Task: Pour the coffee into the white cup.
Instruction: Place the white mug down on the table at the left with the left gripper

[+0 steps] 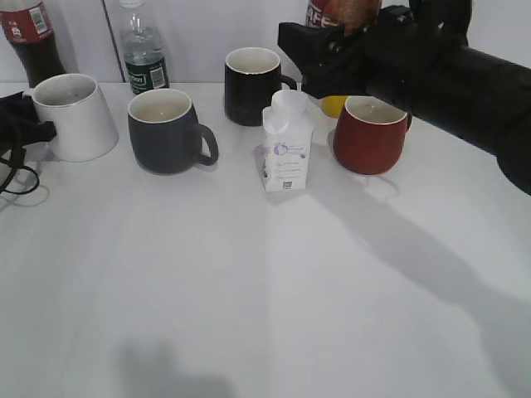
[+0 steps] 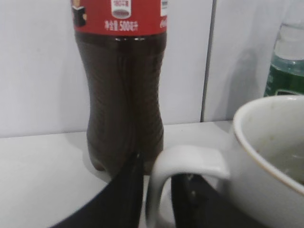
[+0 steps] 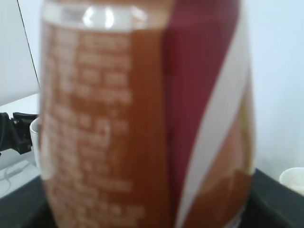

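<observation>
We see the white tabletop (image 1: 249,290) carrying a row of mugs. The right arm (image 1: 448,75) reaches in over the back of the row, and its fingers (image 1: 332,37) are clamped on the coffee bottle (image 3: 142,118), which fills the right wrist view with its brown and red label. Below and just beside those fingers stand the red mug (image 1: 370,134) and the black mug (image 1: 250,84); a small white carton (image 1: 286,141) stands in front, between the two. The white cup (image 1: 75,116) stands well apart from the right fingers, at the far left of the row, with the grey mug (image 1: 166,130) beside it. The left fingers (image 2: 156,190) sit on either side of the white cup's handle (image 2: 183,164); we cannot tell whether they press on it. Behind them stands a cola bottle (image 2: 123,95), and further along a green-labelled water bottle (image 1: 144,54).
</observation>
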`<action>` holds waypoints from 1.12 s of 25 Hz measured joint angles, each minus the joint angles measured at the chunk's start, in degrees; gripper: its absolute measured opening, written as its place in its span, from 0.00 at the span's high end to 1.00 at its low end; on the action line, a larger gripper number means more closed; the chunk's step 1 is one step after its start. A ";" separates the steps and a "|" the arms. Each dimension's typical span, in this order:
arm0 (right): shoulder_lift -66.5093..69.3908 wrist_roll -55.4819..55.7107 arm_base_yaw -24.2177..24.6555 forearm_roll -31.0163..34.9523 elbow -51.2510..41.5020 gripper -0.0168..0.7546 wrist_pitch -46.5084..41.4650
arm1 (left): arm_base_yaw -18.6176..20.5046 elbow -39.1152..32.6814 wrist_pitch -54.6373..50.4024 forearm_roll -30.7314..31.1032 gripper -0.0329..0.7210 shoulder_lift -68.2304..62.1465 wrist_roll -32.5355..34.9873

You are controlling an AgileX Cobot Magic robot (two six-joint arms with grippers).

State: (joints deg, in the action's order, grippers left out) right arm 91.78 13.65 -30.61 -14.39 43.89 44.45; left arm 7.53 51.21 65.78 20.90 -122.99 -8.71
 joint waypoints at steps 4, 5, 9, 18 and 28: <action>0.00 -0.85 0.00 0.00 0.00 0.29 0.00 | 0.00 -0.45 0.52 -0.31 0.68 0.00 -0.06; 0.00 -0.95 0.00 0.00 0.00 0.29 0.00 | 0.00 -0.84 1.02 -0.45 0.68 0.06 -0.06; 0.00 -1.13 0.00 0.00 0.00 0.29 0.00 | 0.00 -2.16 2.45 -1.04 0.65 0.42 -0.06; 0.00 -1.25 0.00 0.00 0.00 0.29 0.00 | 0.00 -8.03 3.36 -2.03 0.63 3.88 -0.09; 0.00 -2.69 0.00 3.20 0.00 0.29 -0.80 | -0.44 -19.65 2.44 -4.48 0.63 16.31 -0.09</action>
State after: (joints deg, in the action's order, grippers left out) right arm 91.78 10.96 -30.61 -11.19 43.89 43.64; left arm 7.09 31.56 68.22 16.42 -106.68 -8.80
